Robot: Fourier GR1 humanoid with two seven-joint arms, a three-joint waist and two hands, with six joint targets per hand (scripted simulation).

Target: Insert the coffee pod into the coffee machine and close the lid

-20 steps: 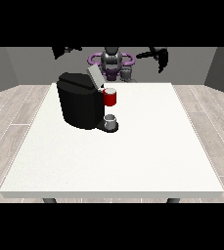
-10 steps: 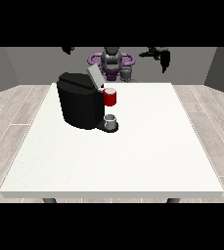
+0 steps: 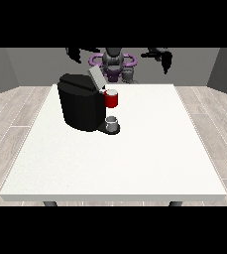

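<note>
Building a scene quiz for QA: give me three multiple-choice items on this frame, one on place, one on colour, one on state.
1. Where does the coffee machine stand on the table?
A. towards the view's left
B. at the view's right edge
C. at the near edge

2. What colour is the part on the machine's front?
A. blue
B. red
C. green

3. How is the lid?
A. shut flat
B. raised
C. lying on the table

Answers: 1 A, it sits left of centre, towards the robot; 2 B, plainly red; 3 B, the grey lid tilts upward.
</note>
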